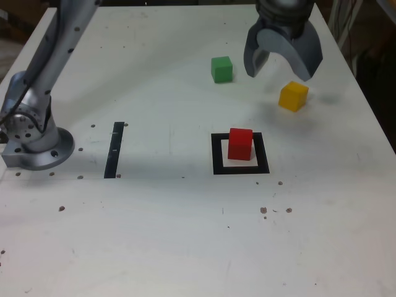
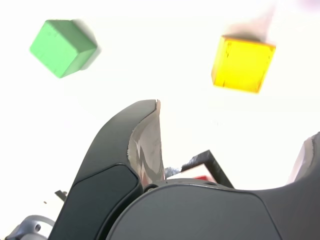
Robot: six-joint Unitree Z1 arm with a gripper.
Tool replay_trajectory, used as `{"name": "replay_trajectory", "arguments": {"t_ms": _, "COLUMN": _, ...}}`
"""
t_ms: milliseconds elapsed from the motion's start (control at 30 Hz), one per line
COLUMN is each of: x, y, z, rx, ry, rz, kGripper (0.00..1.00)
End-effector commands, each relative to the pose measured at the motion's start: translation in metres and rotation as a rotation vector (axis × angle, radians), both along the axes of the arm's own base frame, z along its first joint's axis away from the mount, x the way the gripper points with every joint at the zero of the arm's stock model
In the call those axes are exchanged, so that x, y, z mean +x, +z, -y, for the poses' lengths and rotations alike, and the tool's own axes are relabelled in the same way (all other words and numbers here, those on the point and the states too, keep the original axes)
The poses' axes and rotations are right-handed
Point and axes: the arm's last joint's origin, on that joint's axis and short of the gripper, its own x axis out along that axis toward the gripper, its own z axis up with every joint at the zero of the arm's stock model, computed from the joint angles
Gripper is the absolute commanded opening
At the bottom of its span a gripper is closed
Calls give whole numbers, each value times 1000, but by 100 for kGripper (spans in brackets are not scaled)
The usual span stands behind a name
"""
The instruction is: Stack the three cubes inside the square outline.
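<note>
The red cube [image 1: 240,143] stands inside the black square outline [image 1: 217,154], its pale inner square showing around the base. Farther back, the green cube [image 1: 221,68] and the yellow cube [image 1: 293,96] rest apart on the white table. My gripper [image 1: 279,73] hangs open and empty above the table between them, closer to the yellow cube and just in front of it. The wrist view shows the green cube [image 2: 62,47] and yellow cube [image 2: 243,64] beyond my open gripper [image 2: 232,145]. A corner of the outline [image 2: 207,162] and a sliver of red peek from behind the gripper body.
A thin black strip [image 1: 114,150] is stuck to the table at the exterior view's left, near the arm's base [image 1: 34,139]. The white table [image 1: 185,235] carries small dark specks. Its right edge runs close beyond the yellow cube.
</note>
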Motion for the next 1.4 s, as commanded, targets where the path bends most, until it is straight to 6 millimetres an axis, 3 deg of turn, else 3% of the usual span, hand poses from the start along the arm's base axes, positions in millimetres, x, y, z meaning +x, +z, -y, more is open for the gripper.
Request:
{"name": "replay_trajectory", "arguments": {"t_ms": 0, "x": 7, "y": -11, "z": -3, "rx": 1, "ry": 2, "rz": -10, "kGripper": 98}}
{"name": "replay_trajectory", "arguments": {"t_ms": 233, "x": 29, "y": -42, "z": -6, "rx": 7, "ry": 10, "rz": -15, "kGripper": 93}}
{"name": "replay_trajectory", "arguments": {"t_ms": 467, "x": 33, "y": -49, "z": -8, "rx": 20, "ry": 13, "rz": -9, "kGripper": 85}}
{"name": "replay_trajectory", "arguments": {"t_ms": 800, "x": 36, "y": -67, "z": -10, "rx": 13, "ry": 17, "rz": -49, "kGripper": 66}}
{"name": "replay_trajectory", "arguments": {"t_ms": 1367, "x": 37, "y": -58, "z": -9, "rx": 7, "ry": 18, "rz": -1, "kGripper": 35}}
